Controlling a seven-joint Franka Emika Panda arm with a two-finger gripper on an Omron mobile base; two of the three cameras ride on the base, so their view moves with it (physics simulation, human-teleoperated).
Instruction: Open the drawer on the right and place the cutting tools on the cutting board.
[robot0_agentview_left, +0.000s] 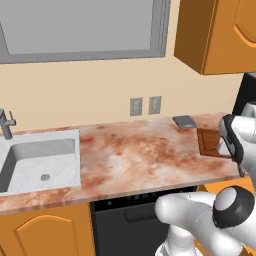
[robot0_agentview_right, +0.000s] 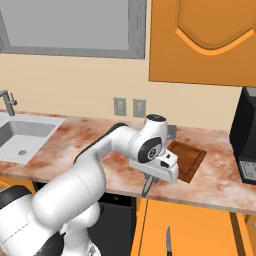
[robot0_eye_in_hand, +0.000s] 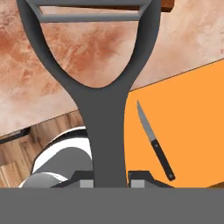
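Hand view: gripper (robot0_eye_in_hand: 108, 181) clamps peeler (robot0_eye_in_hand: 103, 109) (counter edge (robot0_eye_in_hand: 144, 83) beneath).

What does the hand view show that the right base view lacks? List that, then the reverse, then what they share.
Hand view: the peeler close up, with its forked head and its handle clamped in the gripper, and the wood floor.
Right base view: the sink, wall outlets, black appliance.
Shared: the peeler, the knife lying in the open drawer, and the counter.
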